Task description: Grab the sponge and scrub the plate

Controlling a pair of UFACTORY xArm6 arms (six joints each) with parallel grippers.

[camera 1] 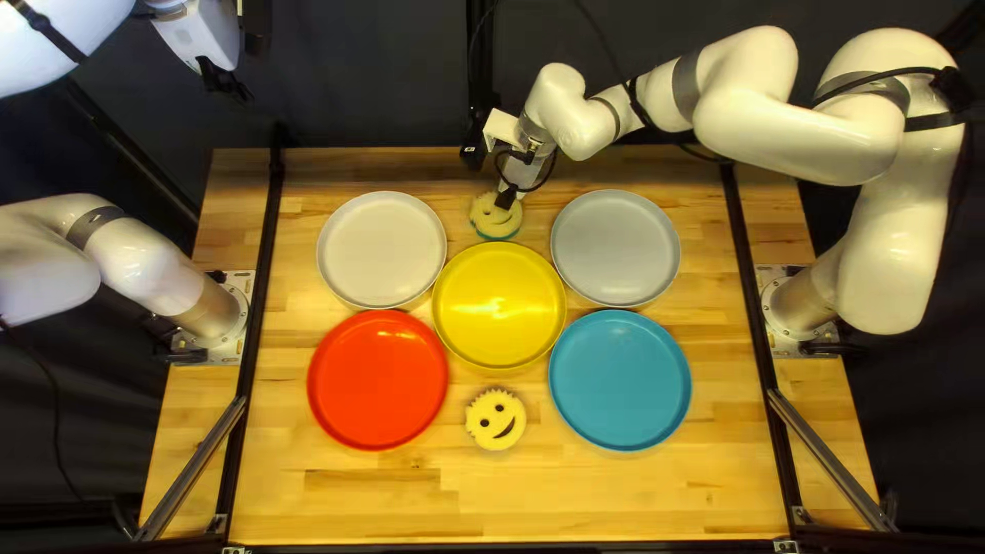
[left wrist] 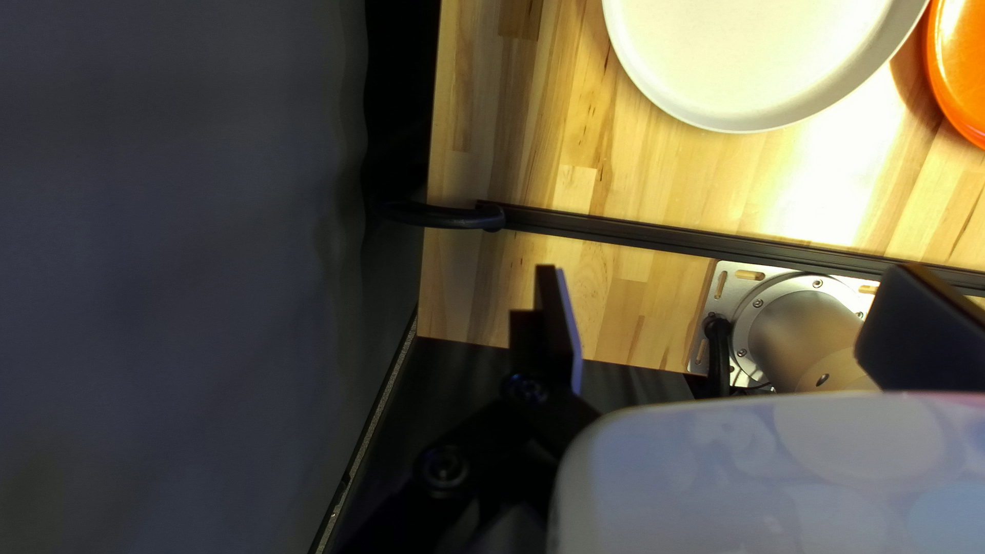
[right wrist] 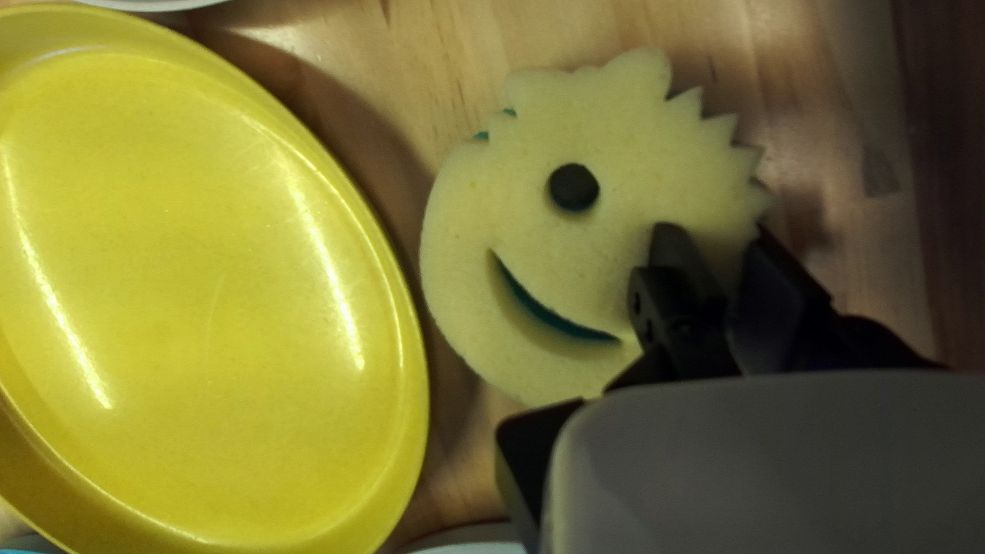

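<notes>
Right wrist view: the right gripper (right wrist: pixel 714 231) has its jaws clamped on the toothed edge of a smiling sponge (right wrist: pixel 585 251), one finger apparently set into an eye hole, the other against the outer rim. The sponge's broad yellow face is turned up towards the camera, with a little of its green underside peeping out. It sits just beside the yellow plate (right wrist: pixel 205 287), on the plate's far side as the top left view has it; whether it has fully left the surface (camera 1: pixel 359 492) I cannot tell.

Further out, the white plate (camera 1: pixel 382 249) and grey plate (camera 1: pixel 616 247) flank it, with the red plate (camera 1: pixel 378 380) and blue plate (camera 1: pixel 620 380) nearer the camera. A second sponge (camera 1: pixel 496 419) lies face up between those two. The left gripper (left wrist: pixel 725 269) hangs off to the side, its jaws apart and holding nothing.

I judge the pick-up is in hand, the scrubbing yet to come. The next move calls for a small lift to clear the plate's rim, then lowering the green side flat. Yellow is handiest, though the task names no colour. An edge grip might let the sponge droop or pivot.
</notes>
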